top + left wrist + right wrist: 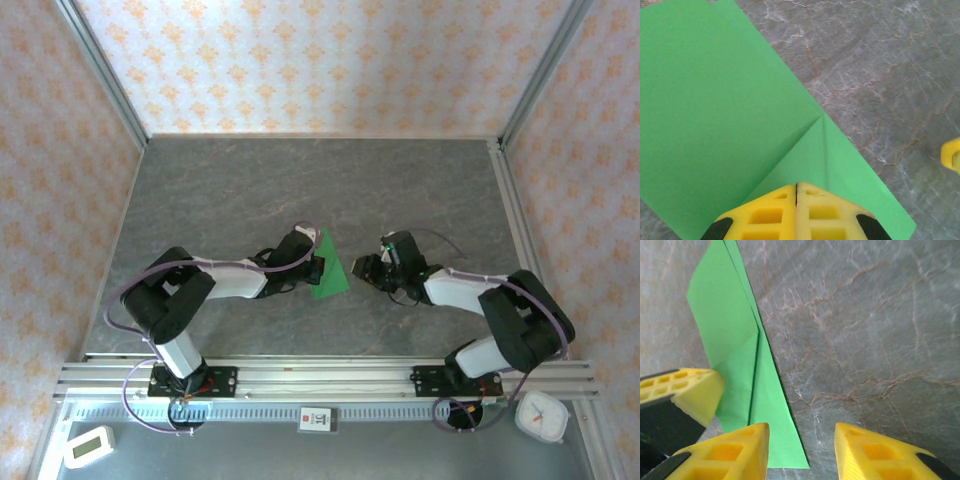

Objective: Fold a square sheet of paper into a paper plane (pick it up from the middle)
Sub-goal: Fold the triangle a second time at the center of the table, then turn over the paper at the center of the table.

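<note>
You have the folded sheet of paper point(331, 272) lying flat on the table point(300, 180). Taking that paper as your mark, the left gripper point(796, 189) sits over its left edge and the right gripper point(362, 268) sits just at its right edge.

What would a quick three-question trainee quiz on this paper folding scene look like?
1. True or false: the right gripper is clamped on the green paper.
2. The left gripper is: A) wide open, B) shut, with its tips over the paper, C) far from the paper.
3. Fill in: the creased paper lies on the grey ___.
Key: 1 false, its jaws stand apart; 2 B; 3 table.
</note>
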You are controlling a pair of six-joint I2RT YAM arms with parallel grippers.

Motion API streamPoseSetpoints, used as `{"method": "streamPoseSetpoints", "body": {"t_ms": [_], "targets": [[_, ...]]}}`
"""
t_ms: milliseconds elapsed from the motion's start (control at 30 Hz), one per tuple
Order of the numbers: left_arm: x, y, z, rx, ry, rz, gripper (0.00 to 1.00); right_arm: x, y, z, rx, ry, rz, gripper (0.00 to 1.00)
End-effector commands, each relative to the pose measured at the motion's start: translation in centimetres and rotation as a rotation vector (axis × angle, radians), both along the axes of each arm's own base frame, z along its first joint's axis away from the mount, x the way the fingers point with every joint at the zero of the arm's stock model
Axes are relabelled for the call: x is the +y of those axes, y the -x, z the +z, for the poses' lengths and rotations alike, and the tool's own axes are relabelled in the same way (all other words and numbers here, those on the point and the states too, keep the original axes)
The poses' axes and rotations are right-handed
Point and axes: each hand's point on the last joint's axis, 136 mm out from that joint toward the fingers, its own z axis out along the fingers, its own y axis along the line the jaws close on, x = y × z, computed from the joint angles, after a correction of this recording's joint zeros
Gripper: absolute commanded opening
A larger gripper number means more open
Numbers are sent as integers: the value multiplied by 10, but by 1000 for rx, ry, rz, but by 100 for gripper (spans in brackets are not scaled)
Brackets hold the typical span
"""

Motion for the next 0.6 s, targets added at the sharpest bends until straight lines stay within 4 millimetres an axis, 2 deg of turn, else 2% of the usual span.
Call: {"method": "streamPoseSetpoints", "body": {"t_ms": [0,267,567], "targets": [[4,-1,-11,-4,5,2,0,15,-7,5,-17,-18,22,41],[13,7,-30,21,12,11,0,42,-3,-1,7,-10,76,42],[15,11,-37,30,34,10,0,70,-3,-1,14,-38,105,40]]}}
